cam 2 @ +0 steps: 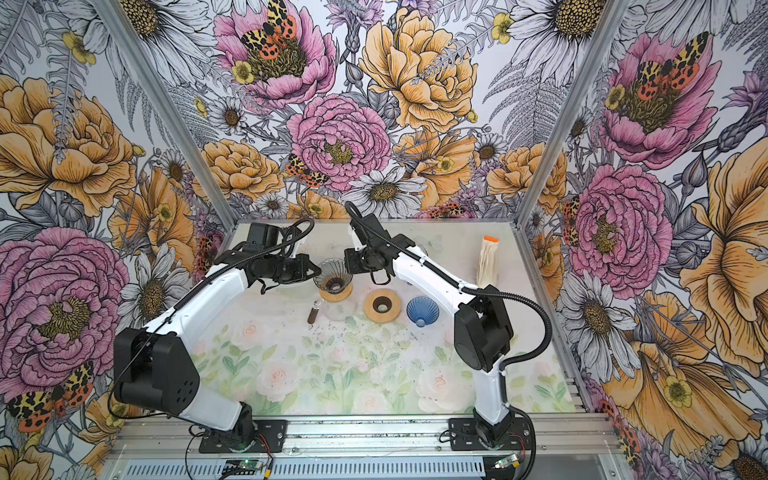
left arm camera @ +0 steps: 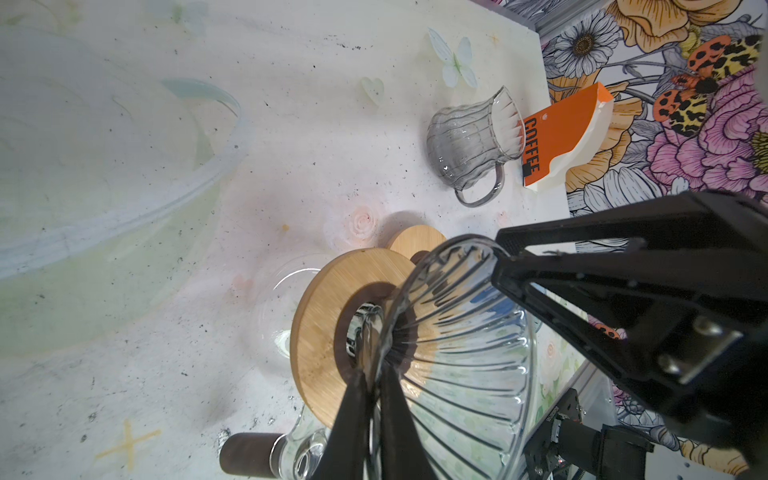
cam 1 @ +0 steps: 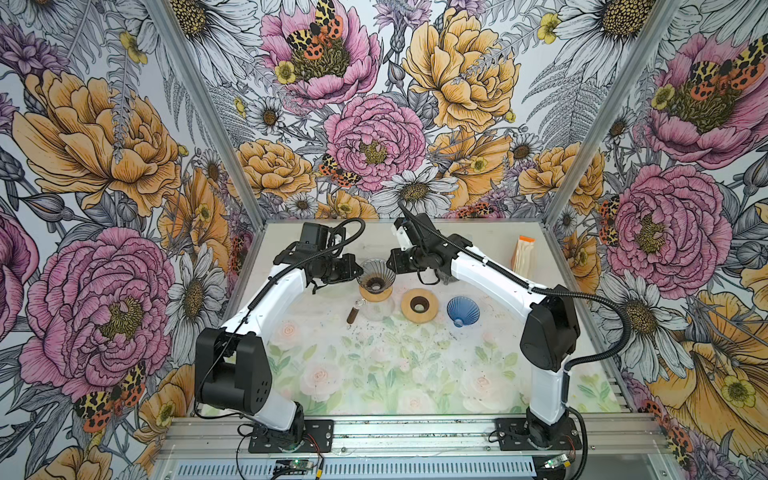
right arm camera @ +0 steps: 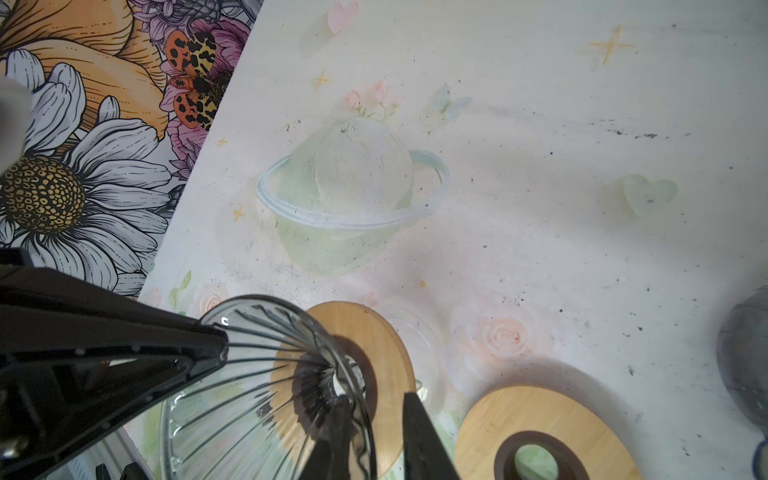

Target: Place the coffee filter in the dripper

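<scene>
So right now both your claws are on the glass dripper (cam 1: 376, 276), which sits with its wooden ring (cam 1: 376, 296) over the glass carafe (cam 1: 379, 311), around the middle of the bench (cam 1: 374, 374) and a bit toward the far edge. I honestly can't tell if the ring is resting on the carafe or held just off it.

Your left claw (left arm camera: 372, 372) is pinched tight on the dripper's rim, with one finger inside the cone and one outside. Your right claw (right arm camera: 378, 399) straddles the opposite side of the rim with its jaws narrow. There's a sliver of gap in the right wrist view, so I can't say if it's actually squeezing the glass.

The filters are in the orange and white filter pack (cam 1: 524, 257), standing by the right edge near the far right corner, well apart from the dripper. A grey glass jug (left arm camera: 469, 141) is just beside it.

A spare wooden ring (cam 1: 419, 305) lies flat to the right of the carafe, and a blue dripper (cam 1: 462, 310) stands upright beside that. Dark specks are scattered around the bench.
</scene>
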You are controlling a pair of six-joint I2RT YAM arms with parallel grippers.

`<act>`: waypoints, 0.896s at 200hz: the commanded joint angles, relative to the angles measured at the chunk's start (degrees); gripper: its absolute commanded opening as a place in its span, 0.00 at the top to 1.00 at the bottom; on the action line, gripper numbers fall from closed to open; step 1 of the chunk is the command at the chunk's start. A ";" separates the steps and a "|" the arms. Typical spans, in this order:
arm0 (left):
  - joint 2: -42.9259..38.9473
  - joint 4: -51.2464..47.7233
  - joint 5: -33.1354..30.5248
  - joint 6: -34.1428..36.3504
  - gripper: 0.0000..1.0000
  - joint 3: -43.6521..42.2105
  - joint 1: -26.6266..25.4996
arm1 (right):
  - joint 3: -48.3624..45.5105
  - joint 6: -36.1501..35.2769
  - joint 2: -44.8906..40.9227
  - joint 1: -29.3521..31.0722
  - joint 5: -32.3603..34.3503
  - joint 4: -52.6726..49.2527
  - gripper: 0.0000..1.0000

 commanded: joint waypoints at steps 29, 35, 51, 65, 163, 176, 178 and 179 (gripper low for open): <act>1.22 0.36 -0.27 -0.85 0.91 0.77 1.02 | 1.23 0.73 1.53 -0.36 0.85 -0.17 0.79; 1.30 0.33 -0.21 -0.75 0.91 0.69 1.03 | 1.23 0.80 1.55 -0.36 0.88 -0.17 0.80; 1.46 0.34 -0.17 -0.79 0.92 0.57 1.01 | 1.28 0.77 1.55 -0.28 0.63 -0.07 0.81; 1.72 0.35 -0.14 -0.79 0.92 0.53 1.01 | 1.26 0.76 1.58 -0.27 0.63 -0.07 0.83; 2.40 0.00 0.50 -0.38 0.92 0.32 1.75 | 1.00 1.61 2.25 -0.27 0.35 -0.24 0.87; 2.54 -0.10 0.74 -0.36 0.92 0.31 1.69 | 0.97 1.83 2.56 -0.35 0.33 -0.35 0.87; 2.54 -0.09 0.73 -0.35 0.92 0.30 1.73 | 0.97 1.90 2.55 -0.36 0.33 -0.35 0.87; 2.54 -0.09 0.75 -0.39 0.92 0.30 1.72 | 0.97 1.89 2.58 -0.36 0.33 -0.35 0.87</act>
